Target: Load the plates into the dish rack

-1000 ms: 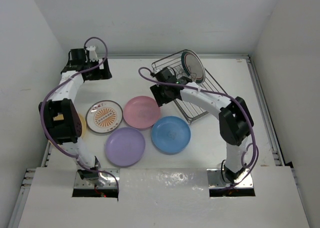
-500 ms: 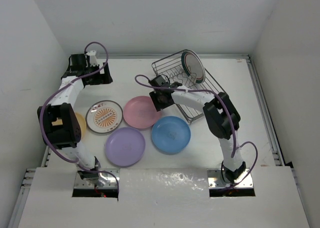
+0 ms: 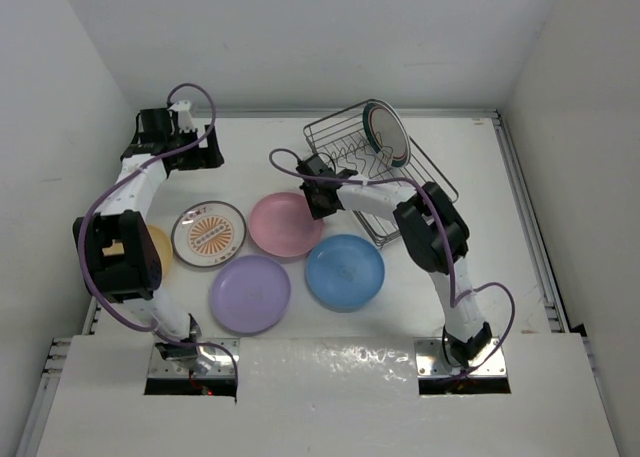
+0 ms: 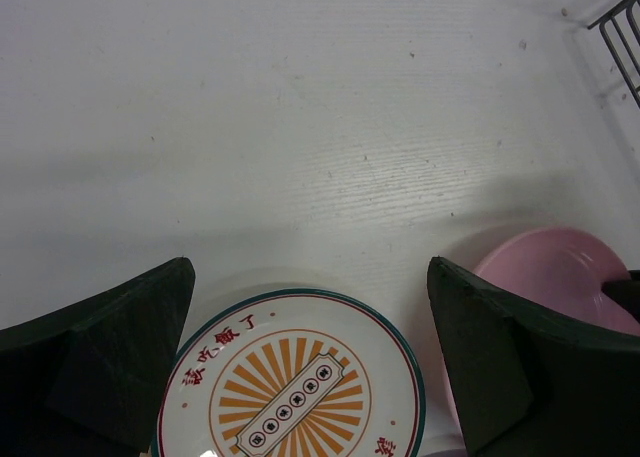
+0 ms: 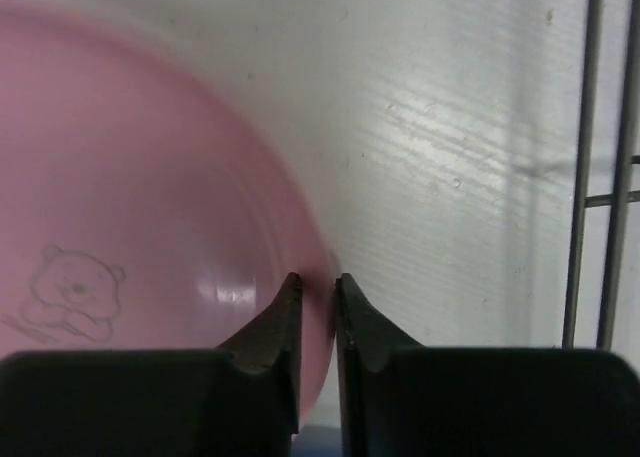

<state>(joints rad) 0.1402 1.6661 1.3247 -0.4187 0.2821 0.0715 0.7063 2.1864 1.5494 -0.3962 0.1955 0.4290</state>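
White table (image 3: 490, 277), faint grain and small specks on its surface in the left wrist view. Plain white walls boxed it in: back wall (image 3: 300, 37) at top, left wall (image 3: 45, 107), right wall (image 3: 595, 127). A pale rail (image 3: 532, 239) ran down the table's right edge. Glossy white panel (image 3: 330, 402) crossed the bottom. Light was soft and even, shadows faint.

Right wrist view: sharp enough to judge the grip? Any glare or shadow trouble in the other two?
Right wrist: the pink plate is soft and smeared along its far edge, with a small glint, but its rim pinched in the right gripper reads clearly. Left wrist: sharp, sunburst plate lettering legible; a soft shadow band crosses the table. Top external: glare on the glossy front panel.
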